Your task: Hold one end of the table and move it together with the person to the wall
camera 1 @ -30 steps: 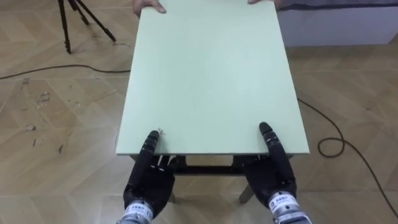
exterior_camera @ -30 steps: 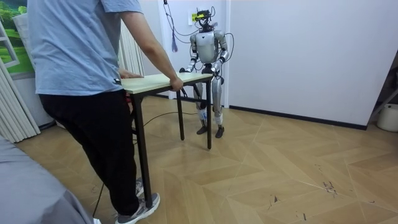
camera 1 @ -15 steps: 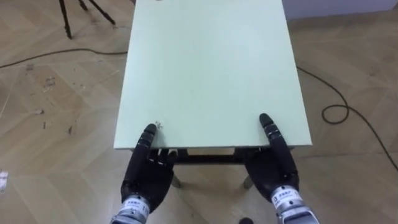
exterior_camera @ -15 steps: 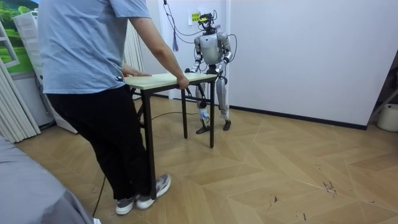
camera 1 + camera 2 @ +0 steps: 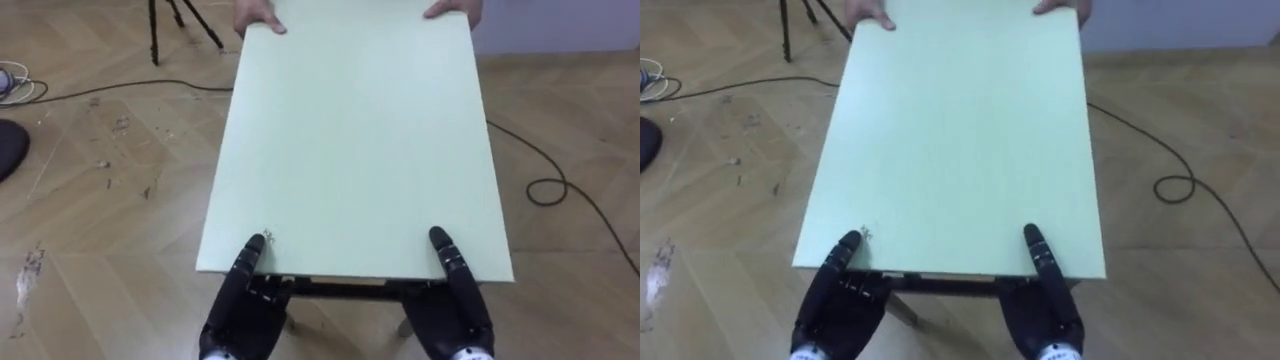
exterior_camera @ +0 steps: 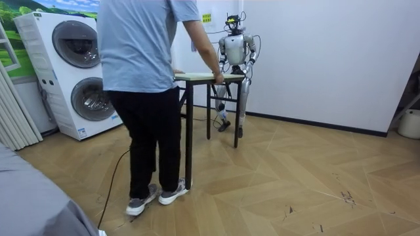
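Note:
A pale green table (image 5: 350, 150) stretches away from me, lifted between me and a person. My left hand (image 5: 240, 310) grips its near edge at the left, thumb on top and fingers underneath. My right hand (image 5: 455, 310) holds the same edge at the right in the same way. At the far edge the person's two hands (image 5: 262, 15) clasp the corners. In the room view the person (image 6: 147, 78) stands with their back to the camera, holding the table (image 6: 197, 77), and I stand at its other end near the white wall.
Tripod legs (image 5: 185, 20) stand on the wood floor at the far left. A dark cable (image 5: 545, 185) loops on the floor to the right, and a white cable coil (image 5: 12, 80) lies at the far left. Two stacked washing machines (image 6: 79, 72) stand at the room view's left.
The table, the person and I have shifted toward the room view's right, nearer the wall. The person no longer hides the washing machines, bringing them into view. My grip is unchanged.

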Motion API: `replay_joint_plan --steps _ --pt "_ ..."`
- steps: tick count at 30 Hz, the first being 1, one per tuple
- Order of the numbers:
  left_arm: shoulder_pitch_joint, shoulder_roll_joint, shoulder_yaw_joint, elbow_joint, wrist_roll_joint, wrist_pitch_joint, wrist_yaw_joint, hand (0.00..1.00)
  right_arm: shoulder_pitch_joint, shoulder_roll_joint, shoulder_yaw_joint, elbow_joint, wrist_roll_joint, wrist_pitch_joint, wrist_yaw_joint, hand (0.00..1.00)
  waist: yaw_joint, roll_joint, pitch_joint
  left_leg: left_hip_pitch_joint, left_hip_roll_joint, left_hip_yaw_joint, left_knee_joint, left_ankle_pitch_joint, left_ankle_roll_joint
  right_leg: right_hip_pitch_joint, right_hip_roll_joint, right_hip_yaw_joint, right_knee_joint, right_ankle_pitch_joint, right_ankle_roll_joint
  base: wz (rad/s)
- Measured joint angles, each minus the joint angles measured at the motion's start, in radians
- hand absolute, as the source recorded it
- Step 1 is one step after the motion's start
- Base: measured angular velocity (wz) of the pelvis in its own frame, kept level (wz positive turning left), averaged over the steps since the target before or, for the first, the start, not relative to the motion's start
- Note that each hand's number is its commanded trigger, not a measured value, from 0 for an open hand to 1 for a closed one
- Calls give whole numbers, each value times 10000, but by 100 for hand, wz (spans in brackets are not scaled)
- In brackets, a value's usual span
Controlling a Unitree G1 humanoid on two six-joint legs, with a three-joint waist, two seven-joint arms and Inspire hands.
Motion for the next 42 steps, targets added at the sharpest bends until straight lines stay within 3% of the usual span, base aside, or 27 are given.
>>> replay_joint_plan --steps 1,2,3,5,6,7,9,10,11,12,14,16,21,24,25,26,27,29,31,34,36,37,40,42 --pt "60 -3 4 -9 -20 -2 -20 100 0 15 10 0 4 28 0 100 2 -26 -39 -64 14 61 -108 84 40 6 97 85 -203 -33 71 0" --pt "80 17 12 -47 -16 -27 -43 100 5 60 66 -1 -10 16 25 100 17 -133 -29 -117 26 187 -224 265 143 12 61 152 -171 -193 175 0" --pt "90 42 12 -53 -6 -66 -52 100 38 38 86 -1 -2 -3 29 100 14 -260 -43 -116 33 369 -254 349 92 36 24 222 146 -334 174 16" --pt "86 184 12 -178 18 -178 -61 100 114 82 234 -1 178 -133 154 100 45 -793 -77 -261 32 1009 -207 575 59 901 35 521 684 -1237 145 23" --pt "76 237 9 -256 20 -179 -59 100 90 81 275 0 219 -171 204 100 84 -891 -77 -338 50 1094 -119 603 50 1135 52 573 525 -1461 138 3" --pt "64 295 20 -395 12 -204 -60 100 -50 33 397 0 329 -245 249 100 190 -969 -68 -702 200 1133 202 635 10 1480 152 602 -226 -1992 222 -23" --pt "18 291 28 -503 21 -349 -65 100 -237 6 550 0 396 -339 270 100 411 -1000 -67 -1198 528 972 604 750 -170 1635 638 604 -1614 -2326 102 -43" --pt "15 324 89 -601 15 -464 -167 100 -396 74 561 -1 420 -325 284 100 635 -1004 -67 -1521 779 742 658 864 -349 1776 1018 627 -2487 -2371 -35 -48" --pt "-32 342 196 -656 12 -551 -312 100 -601 98 552 3 428 -283 288 100 670 -1014 -61 -1918 990 625 801 957 -468 1786 1400 737 -3139 -2330 -370 -40" --pt "-81 351 227 -656 -3 -565 -355 100 -683 101 559 12 441 -261 288 100 671 -1007 -59 -2087 1146 608 858 1004 -494 1735 1563 760 -3333 -2254 -644 -18" --pt "-179 468 307 -651 2 -558 -362 100 -893 141 537 206 507 -86 295 100 622 -999 -53 -2418 1614 466 980 1211 -591 1613 1953 610 -3614 -1960 -923 -3" --pt "-160 472 289 -650 24 -555 -361 100 -863 158 533 234 545 -76 295 100 598 -997 -48 -2449 1700 336 871 1371 -647 1598 2084 512 -3705 -1849 -1034 4" --pt "-130 448 259 -649 125 -453 -322 100 -767 101 521 281 761 -77 294 100 641 -902 14 -2170 1639 314 198 1994 -741 1527 2195 262 -3840 -1629 -1241 1" --pt "-103 539 144 -648 -74 -455 -314 100 -764 43 551 282 764 -153 293 100 755 -737 44 -2059 1571 52 -298 2478 -1005 1426 2153 -98 -3941 -1502 -1380 -15" --pt "-93 476 109 -648 -66 -478 -309 100 -764 -9 555 258 759 -212 293 100 966 -673 54 -2043 1577 -212 -494 2694 -1276 1393 2135 -399 -4169 -1334 -1446 -51" --pt "-20 383 56 -649 -62 -571 -316 100 -776 -76 563 235 685 -252 293 100 1055 -610 59 -2016 1619 -560 -385 2651 -1427 1409 2051 -849 -4407 -1170 -1503 -62" --pt "39 317 56 -648 -63 -593 -316 100 -805 -123 599 237 663 -283 293 100 1149 -566 66 -2019 1663 -675 -14 2394 -1495 1444 1988 -1135 -4494 -1084 -1519 -74" --pt "299 125 72 -651 -172 -647 -359 100 -930 -340 857 219 647 -385 272 100 1230 -254 56 -1939 1811 -882 2347 974 -1529 1640 1956 -1832 -4861 -776 -1577 -53" --pt "355 105 72 -653 -266 -614 -400 100 -942 -374 884 182 616 -436 273 100 1187 -50 82 -1601 1814 -1208 3616 330 -1539 1646 1973 -2271 -4853 -710 -1621 -9" --pt "326 96 72 -708 -362 -513 -387 100 -940 -394 855 64 396 -568 276 100 727 410 106 -684 2020 -1261 4243 -187 -1528 1453 2011 -2864 -4686 -705 -1632 32" --pt "232 87 72 -784 -362 -451 -368 100 -947 -372 788 -30 361 -661 275 100 561 599 133 -71 2100 -1257 3749 -450 -1686 1215 1952 -3072 -4434 -699 -1621 29" --pt "67 79 71 -788 -324 -388 -272 100 -948 -348 759 -63 368 -765 267 100 483 675 172 100 1932 -1261 2919 -687 -1783 1109 1843 -3141 -4224 -650 -1543 43" --pt "-285 78 14 -792 -288 -366 -102 100 -941 -329 721 -190 390 -1035 262 100 254 736 138 737 1254 -1292 571 -709 -1757 633 1569 -2610 -4182 -313 -1465 44" --pt "-568 62 3 -797 -277 -368 -37 100 -1031 -282 612 -251 484 -1031 262 100 340 750 137 851 1172 -1240 -58 -819 -1622 323 1447 -2713 -4047 -203 -1437 11"
